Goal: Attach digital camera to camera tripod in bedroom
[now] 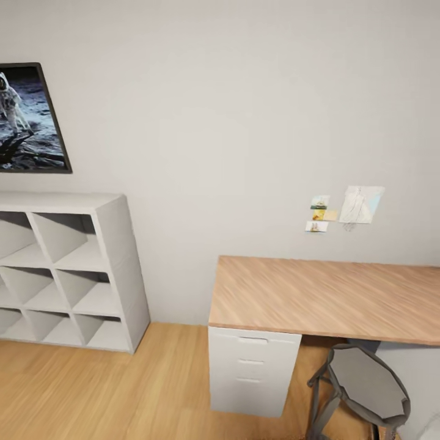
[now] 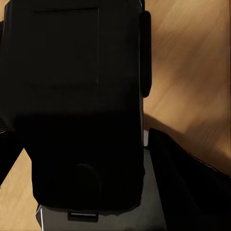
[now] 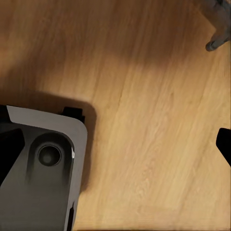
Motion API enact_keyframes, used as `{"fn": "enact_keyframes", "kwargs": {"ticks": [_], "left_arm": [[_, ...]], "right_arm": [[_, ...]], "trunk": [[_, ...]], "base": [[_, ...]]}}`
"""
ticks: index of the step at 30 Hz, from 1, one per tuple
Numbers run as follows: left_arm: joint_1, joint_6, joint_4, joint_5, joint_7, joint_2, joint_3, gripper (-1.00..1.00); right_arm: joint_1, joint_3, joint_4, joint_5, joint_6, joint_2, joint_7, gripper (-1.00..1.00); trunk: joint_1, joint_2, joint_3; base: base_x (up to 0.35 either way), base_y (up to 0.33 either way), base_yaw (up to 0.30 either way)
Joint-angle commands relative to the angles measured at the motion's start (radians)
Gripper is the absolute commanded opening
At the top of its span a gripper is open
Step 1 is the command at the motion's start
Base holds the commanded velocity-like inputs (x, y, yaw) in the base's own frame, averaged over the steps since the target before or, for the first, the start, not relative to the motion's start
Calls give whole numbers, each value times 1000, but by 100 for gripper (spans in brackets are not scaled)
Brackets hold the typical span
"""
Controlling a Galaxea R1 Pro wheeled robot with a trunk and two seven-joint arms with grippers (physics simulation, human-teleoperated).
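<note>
Transit step, by my reading; camera (image 2: 72, 101) sits close before left wrist lens, apparently clamped in left jaws, contact itself hidden; right jaws' state cannot tell; wood floor (image 3: 144, 120) below. Head faces worktop (image 1: 324, 296), shelf unit (image 1: 67, 269), stool (image 1: 366, 385). Advice: turn base slowly, scan for tripod, keep camera steady.

White cube shelf unit (image 1: 67, 269), open compartments, lower left of the frame, standing on light wood plank floor (image 1: 91, 391) against pale wall. Framed astronaut picture (image 1: 27, 119), dark frame, upper left; small cards and a paper sketch (image 1: 360, 205) pinned at right. Wood-topped desk (image 1: 324, 296) with white drawer unit (image 1: 250, 370), lower right; grey metal stool (image 1: 366, 382) beside it.
</note>
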Motion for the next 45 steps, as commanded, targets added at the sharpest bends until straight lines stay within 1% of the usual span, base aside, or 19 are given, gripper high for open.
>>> {"fn": "enact_keyframes", "kwargs": {"ticks": [1,45], "left_arm": [[-1,-2,0,6,2,0,-9,-100],[-1,-2,0,6,2,1,-9,-100]], "right_arm": [[-2,4,3,0,-6,0,3,100],[-2,5,3,0,-5,0,3,100]], "trunk": [[0,-2,-2],[0,-2,-2]], "base": [[0,0,-298],[0,0,-298]]}}
